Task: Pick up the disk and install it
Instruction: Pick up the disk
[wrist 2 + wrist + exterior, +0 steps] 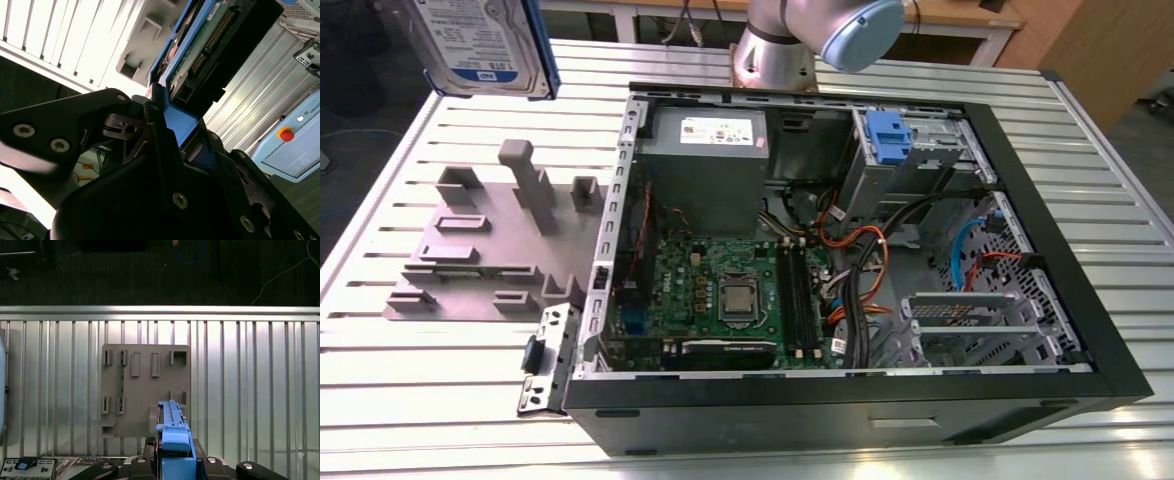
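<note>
One disk (470, 45) hangs in the upper left corner of the exterior view, label toward the camera, held clear above the table. In the second wrist view the gripper (177, 125) has its black fingers (155, 120) clamped tight on the blue frame at the disk's end. Below the disk, on the exterior view's left, a grey fixture plate (487, 250) with upright pegs and slots lies flat on the slatted metal table (400, 400). The first wrist view looks straight down on that plate, with the disk's blue edge over it. Further right in the exterior view the open computer case (787, 420) lies on its side. It holds a grey power supply (707, 140) by its far wall, a green motherboard (720, 285) in the middle, tangled orange and black cables (854, 250), and a small blue clip (887, 135) in the drive bay at the upper right. The robot arm (781, 50) rises behind the case. Dark floor (150, 270) lies beyond the table's edge.
</note>
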Available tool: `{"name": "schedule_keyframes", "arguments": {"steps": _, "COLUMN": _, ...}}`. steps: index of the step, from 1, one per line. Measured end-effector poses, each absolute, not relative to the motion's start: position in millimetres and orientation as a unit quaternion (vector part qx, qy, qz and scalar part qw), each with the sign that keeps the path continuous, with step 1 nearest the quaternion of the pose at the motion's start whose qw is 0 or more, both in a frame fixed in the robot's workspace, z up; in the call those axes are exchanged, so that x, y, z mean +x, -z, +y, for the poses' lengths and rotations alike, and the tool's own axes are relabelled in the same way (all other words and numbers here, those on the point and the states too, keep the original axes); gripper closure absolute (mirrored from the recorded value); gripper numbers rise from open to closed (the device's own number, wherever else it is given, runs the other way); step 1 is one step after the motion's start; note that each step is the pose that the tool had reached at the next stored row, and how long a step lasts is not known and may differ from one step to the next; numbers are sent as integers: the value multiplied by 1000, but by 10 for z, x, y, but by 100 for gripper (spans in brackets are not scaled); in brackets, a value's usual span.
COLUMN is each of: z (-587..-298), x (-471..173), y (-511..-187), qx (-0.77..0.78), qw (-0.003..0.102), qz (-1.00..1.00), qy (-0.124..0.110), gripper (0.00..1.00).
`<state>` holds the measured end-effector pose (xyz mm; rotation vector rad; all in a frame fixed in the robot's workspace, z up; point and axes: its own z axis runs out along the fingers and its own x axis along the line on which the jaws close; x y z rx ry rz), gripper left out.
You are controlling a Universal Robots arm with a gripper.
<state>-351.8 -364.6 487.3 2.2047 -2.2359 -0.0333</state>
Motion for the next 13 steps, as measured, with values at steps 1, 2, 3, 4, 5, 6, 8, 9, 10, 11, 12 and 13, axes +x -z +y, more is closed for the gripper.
{"name": "schedule_keyframes", "arguments": {"steps": 1, "z": -3646, "x": -3508, "y": -4873, "qx": 702, "qw": 1, "qz": -712, "qy": 11, "gripper": 63}}
{"name": "schedule_keyframes", "arguments": {"steps": 2, "z": -3646, "x": -3499, "y": -4873, "qx": 702, "qw": 1, "qz": -712, "qy": 11, "gripper": 63}}
{"name": "schedule_keyframes", "arguments": {"steps": 3, "z": -3646, "x": -3492, "y": -4873, "qx": 702, "qw": 1, "qz": -712, "qy": 11, "gripper": 63}}
{"name": "schedule_keyframes", "arguments": {"steps": 4, "z": -3646, "x": -3484, "y": -4873, "qx": 702, "qw": 1, "qz": -712, "qy": 11, "gripper": 63}}
{"name": "schedule_keyframes", "arguments": {"steps": 5, "z": -3645, "x": -3478, "y": -4873, "qx": 702, "qw": 1, "qz": -712, "qy": 11, "gripper": 63}}
{"name": "schedule_keyframes", "arguments": {"steps": 6, "z": -3645, "x": -3472, "y": -4873, "qx": 702, "qw": 1, "qz": -712, "qy": 11, "gripper": 63}}
{"name": "schedule_keyframes", "arguments": {"steps": 8, "z": -3645, "x": -3461, "y": -4873, "qx": 702, "qw": 1, "qz": -712, "qy": 11, "gripper": 63}}
{"name": "schedule_keyframes", "arguments": {"steps": 9, "z": -3645, "x": -3456, "y": -4873, "qx": 702, "qw": 1, "qz": -712, "qy": 11, "gripper": 63}}
{"name": "schedule_keyframes", "arguments": {"steps": 10, "z": -3646, "x": -3451, "y": -4873, "qx": 702, "qw": 1, "qz": -712, "qy": 11, "gripper": 63}}
{"name": "schedule_keyframes", "arguments": {"steps": 11, "z": -3646, "x": -3446, "y": -4873, "qx": 702, "qw": 1, "qz": -712, "qy": 11, "gripper": 63}}
{"name": "schedule_keyframes", "arguments": {"steps": 12, "z": -3645, "x": -3441, "y": -4873, "qx": 702, "qw": 1, "qz": -712, "qy": 11, "gripper": 63}}
{"name": "schedule_keyframes", "arguments": {"steps": 13, "z": -3645, "x": -3437, "y": -4873, "qx": 702, "qw": 1, "qz": -712, "qy": 11, "gripper": 63}}
